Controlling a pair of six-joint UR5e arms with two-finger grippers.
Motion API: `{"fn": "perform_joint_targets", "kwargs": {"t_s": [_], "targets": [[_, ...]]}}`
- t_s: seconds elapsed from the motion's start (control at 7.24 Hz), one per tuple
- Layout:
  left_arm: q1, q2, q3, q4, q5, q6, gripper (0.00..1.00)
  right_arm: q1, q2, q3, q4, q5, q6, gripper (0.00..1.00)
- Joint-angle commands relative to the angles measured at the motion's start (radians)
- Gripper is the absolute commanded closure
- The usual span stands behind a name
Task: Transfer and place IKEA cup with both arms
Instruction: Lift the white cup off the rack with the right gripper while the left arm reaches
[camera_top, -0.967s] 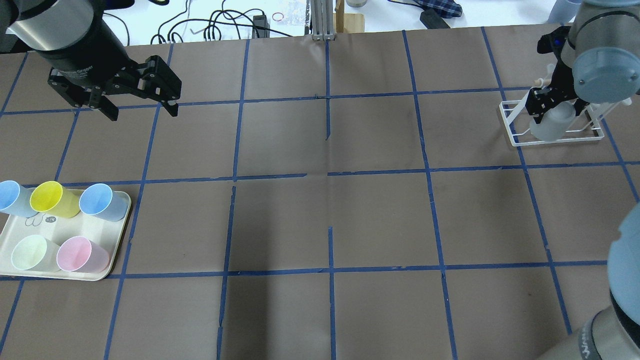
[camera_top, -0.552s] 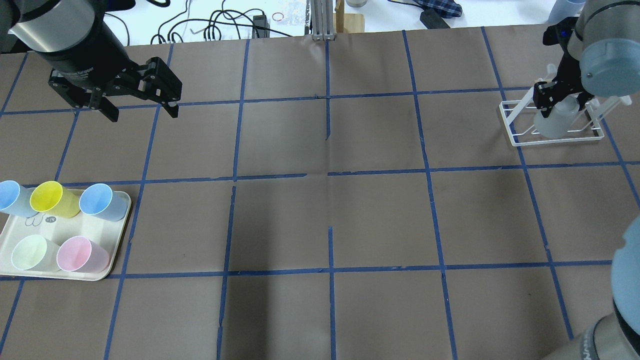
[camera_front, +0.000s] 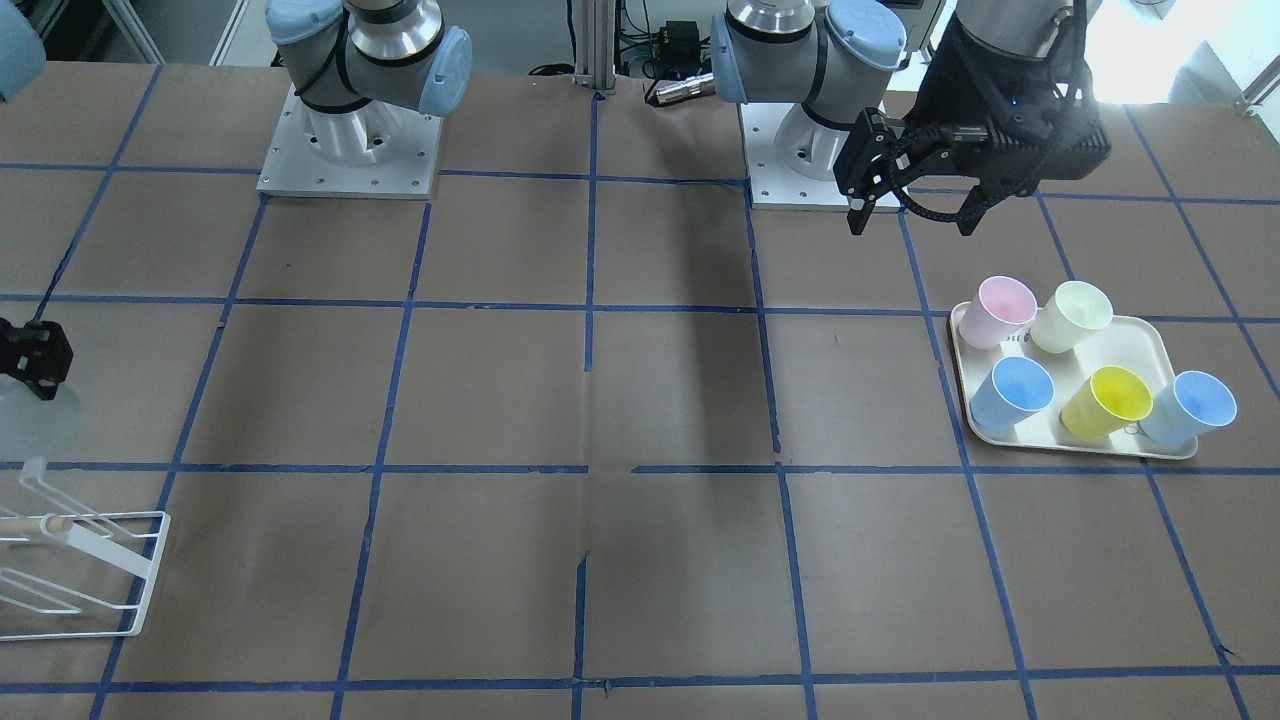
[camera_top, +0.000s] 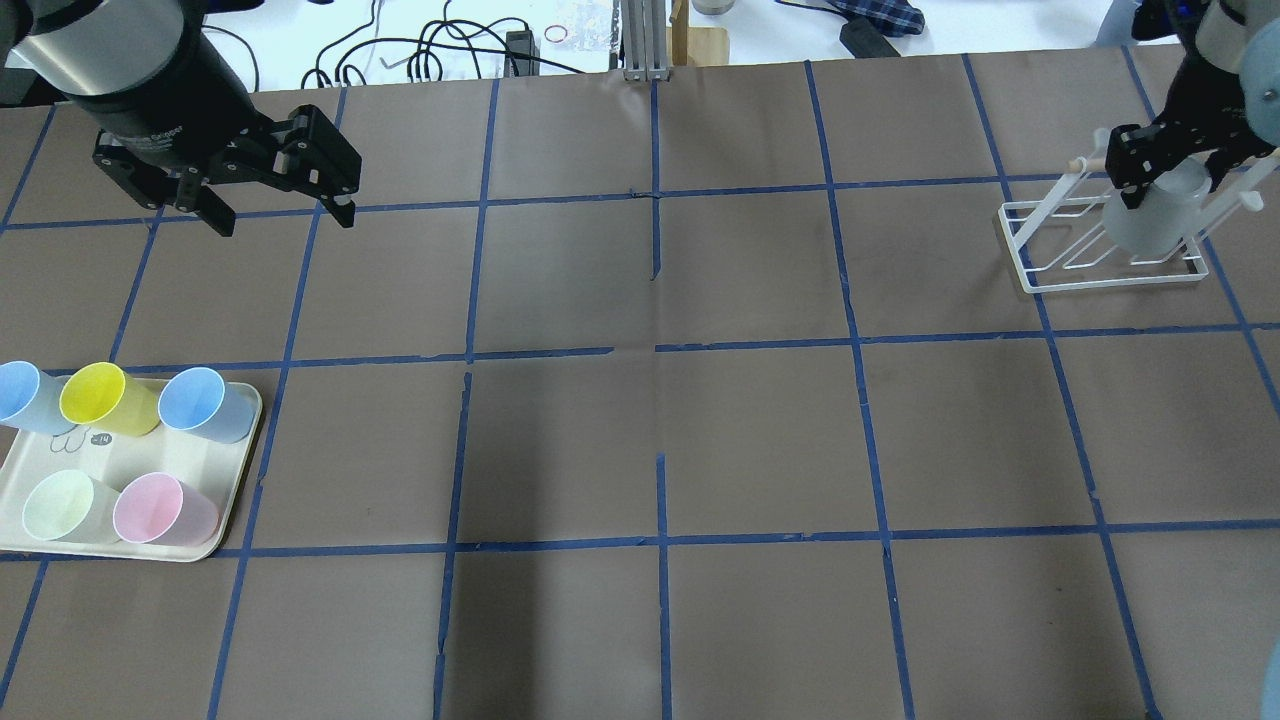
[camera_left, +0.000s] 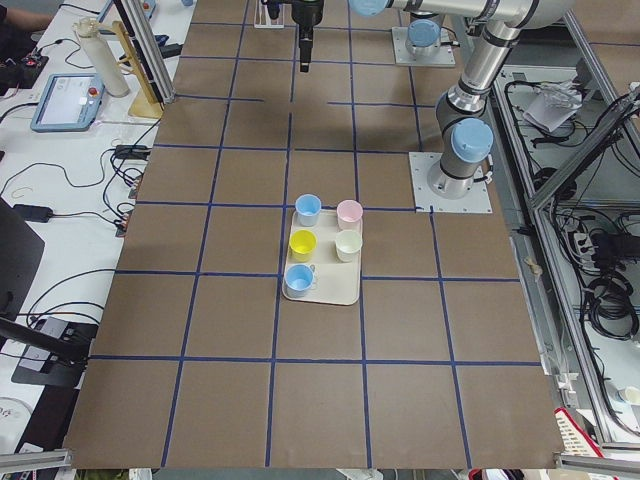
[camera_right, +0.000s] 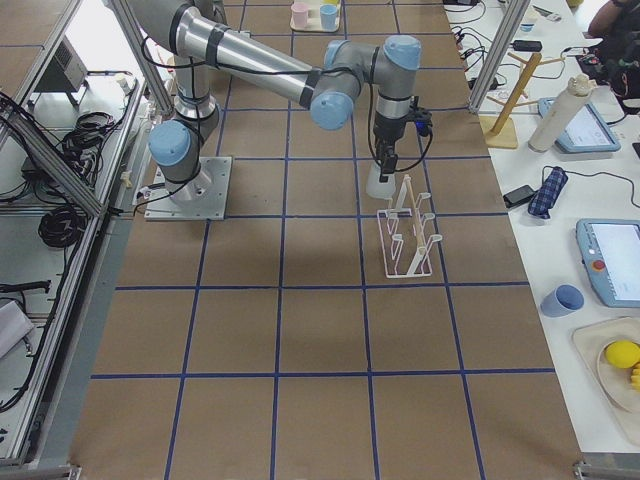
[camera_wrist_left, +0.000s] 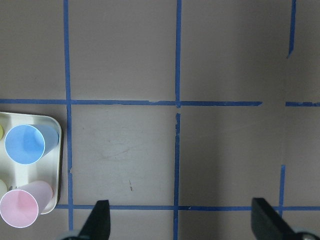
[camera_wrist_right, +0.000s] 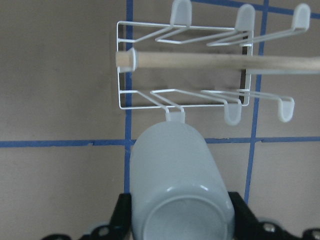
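The pale-grey IKEA cup (camera_top: 1155, 215) hangs mouth-down in my right gripper (camera_top: 1165, 165), just above the white wire rack (camera_top: 1030, 250) at the far right. The right wrist view shows the cup's base (camera_wrist_right: 180, 210) between the fingers, with the rack (camera_wrist_right: 150, 95) below. In the front view the cup (camera_front: 35, 420) sits under the gripper (camera_front: 35, 360) at the left edge, above a peg. My left gripper (camera_top: 283, 220) is open and empty, high over the far left of the table; it also shows in the front view (camera_front: 912, 225).
A cream tray (camera_top: 150, 455) at the near left holds several coloured cups: two light-blue, a yellow (camera_top: 105, 398), a pink and a pale green one. It also shows in the front view (camera_front: 1150, 335). Cables and clutter lie beyond the table's far edge.
My right gripper has risen with the cup, lifting it up and off the rack's peg. The left gripper has barely moved.
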Motion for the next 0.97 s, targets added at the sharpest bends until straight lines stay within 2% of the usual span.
{"fn": "perform_joint_targets", "kwargs": {"t_s": [0.0,0.14,0.41,0.55,0.83], "targets": [[0.001,0.011,-0.013,-0.001,-0.001,0.011,0.00,0.016,-0.135,0.001,0.141,0.027,0.002,0.67],[-0.001,-0.004,0.002,0.001,-0.001,-0.004,0.00,0.019,-0.160,0.001,0.187,0.098,0.005,0.67],[-0.001,0.013,-0.016,-0.001,-0.003,0.002,0.00,0.051,-0.197,0.001,0.291,0.161,0.037,0.66],[0.002,0.016,-0.018,-0.007,-0.003,0.002,0.00,0.082,-0.202,0.000,0.304,0.215,0.086,0.66],[0.048,0.036,-0.023,-0.066,-0.028,0.014,0.00,0.195,-0.205,0.000,0.307,0.222,0.150,0.66]]}}
